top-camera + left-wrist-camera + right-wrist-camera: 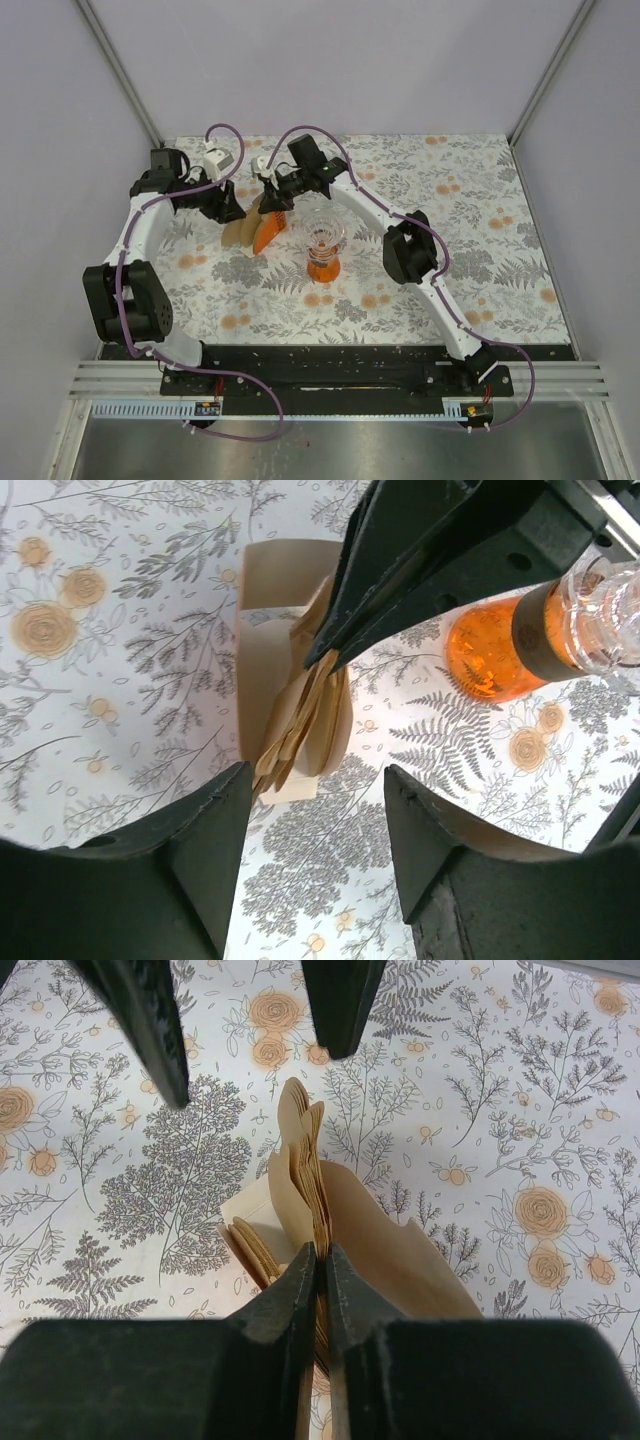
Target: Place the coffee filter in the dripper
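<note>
**Right fingers pinching filter paper at the stack; left fingers spread beside it**

The fingers (290,1300) of the right gripper (320,1252) are pressed almost together, with only thin light-brown paper between their tips. They pinch the coffee filter (312,1175) at its edge, where it stands on end among the other sheets. How many sheets lie in the pinch cannot be told. The filter has not left the bundle of filters (300,715), which fans out on both sides of the closed tips.

The fingers (210,850) of the left gripper (318,800) stand spread apart with nothing between them. The lower end of the bundle lies just beside one fingertip; whether the two touch cannot be told. In the left wrist view the right gripper comes down on the bundle from the far side, so that the two grippers face each other across it.

In the top view the bundle lies on the floral tablecloth (450,250) between the two grippers, with its orange holder (268,238) on the side towards the dripper (324,240). The dripper stands upright just to the right of the bundle, its clear ribbed cone above its orange base. The cone holds no paper. The right arm arches over the table behind the dripper.
</note>
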